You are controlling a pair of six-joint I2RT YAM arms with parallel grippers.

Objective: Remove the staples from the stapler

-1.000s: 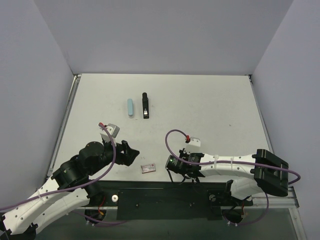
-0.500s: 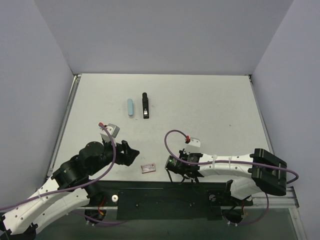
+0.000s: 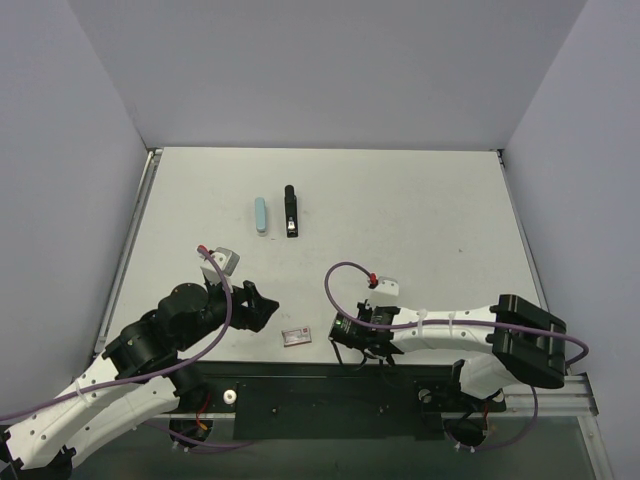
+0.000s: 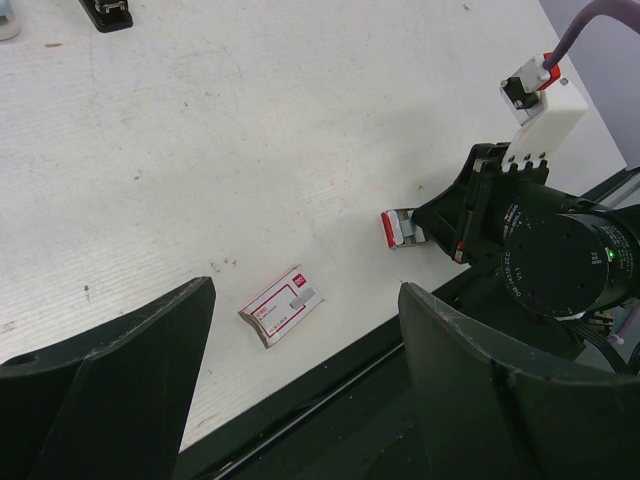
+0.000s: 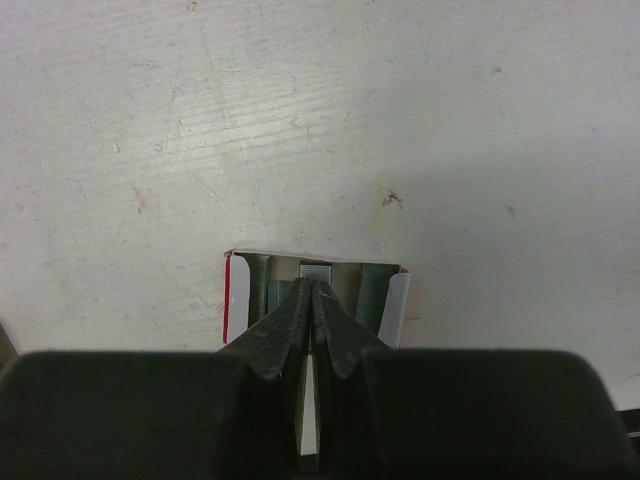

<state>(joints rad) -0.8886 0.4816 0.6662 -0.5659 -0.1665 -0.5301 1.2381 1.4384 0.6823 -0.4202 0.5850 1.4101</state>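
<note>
The black stapler (image 3: 290,210) lies at the back of the table, far from both grippers; its end shows in the left wrist view (image 4: 105,12). My right gripper (image 5: 312,285) is pinched shut on a thin silvery strip of staples (image 5: 316,268), its tips inside a small open red-and-white tray (image 5: 395,300) that holds more grey strips. In the top view this gripper (image 3: 345,328) is near the table's front edge. The left wrist view shows the tray (image 4: 398,228) too. My left gripper (image 3: 260,305) is open and empty, hovering above the front edge (image 4: 305,298).
A small red-and-white box sleeve (image 3: 297,336) lies between the two grippers near the front edge, below my left jaws (image 4: 282,305). A light blue oblong object (image 3: 261,214) lies just left of the stapler. The black rail runs along the table's front.
My right arm has shifted slightly to the left, carrying the gripper a little left along the front edge. The left arm, stapler and box sleeve have not moved.
</note>
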